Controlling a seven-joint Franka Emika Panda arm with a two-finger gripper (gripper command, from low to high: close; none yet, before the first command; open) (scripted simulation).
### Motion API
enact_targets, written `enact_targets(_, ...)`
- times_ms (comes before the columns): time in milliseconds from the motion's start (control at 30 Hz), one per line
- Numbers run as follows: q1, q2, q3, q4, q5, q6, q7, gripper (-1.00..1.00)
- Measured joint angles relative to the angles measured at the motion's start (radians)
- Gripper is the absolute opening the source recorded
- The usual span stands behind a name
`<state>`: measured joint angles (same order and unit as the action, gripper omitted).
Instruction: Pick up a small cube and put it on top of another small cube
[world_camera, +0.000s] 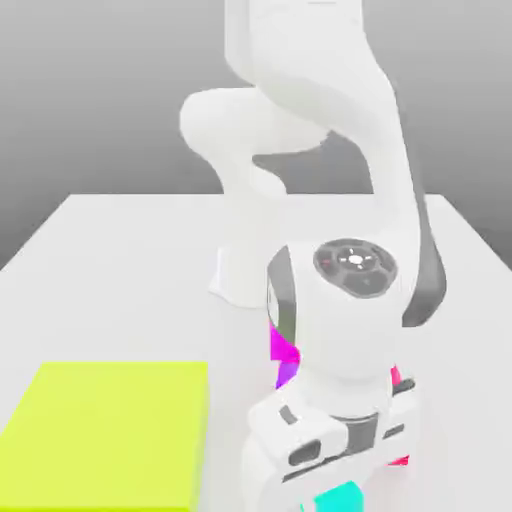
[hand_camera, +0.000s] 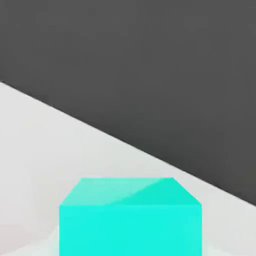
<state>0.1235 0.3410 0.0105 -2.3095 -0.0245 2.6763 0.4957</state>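
Note:
A small cyan cube (world_camera: 345, 498) rests on the white table (world_camera: 120, 270) at the near edge of the exterior view, directly under my hand. My gripper (world_camera: 338, 482) has come down over it and is shut on it. The hand view has the same cyan cube (hand_camera: 130, 217) close up, square to the camera, with the table (hand_camera: 45, 150) around it. A magenta cube (world_camera: 283, 355) peeks out behind my wrist. Slivers of a red cube (world_camera: 401, 379) show past the hand on the exterior view's right.
A large yellow-green block (world_camera: 110, 430) lies flat on the table at the exterior view's left, close beside my hand. My arm's base (world_camera: 240, 280) stands at the table's middle. The table's edge cuts across the hand view against a dark backdrop.

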Motion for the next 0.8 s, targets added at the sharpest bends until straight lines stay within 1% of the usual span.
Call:
enact_targets(100,-0.009,-0.105,-0.012,-0.028,0.005,-0.055,0.012,-1.00)
enact_targets(367,-0.030,-0.395,-0.026,-0.152,0.004,-0.199,0.090,-1.00)
enact_targets(500,-0.035,-0.538,-0.013,-0.239,0.008,-0.275,0.141,-1.00)
enact_targets(533,-0.025,-0.552,-0.004,-0.268,0.022,-0.286,0.148,-1.00)
enact_targets(600,-0.019,-0.520,0.002,-0.301,0.031,-0.238,0.155,-1.00)
enact_targets(667,-0.017,-0.461,0.004,-0.324,0.031,-0.162,0.158,-1.00)
enact_targets(700,-0.016,-0.431,0.004,-0.333,0.030,-0.123,0.159,1.00)
enact_targets(800,-0.016,-0.431,0.004,-0.333,0.030,-0.123,0.159,1.00)
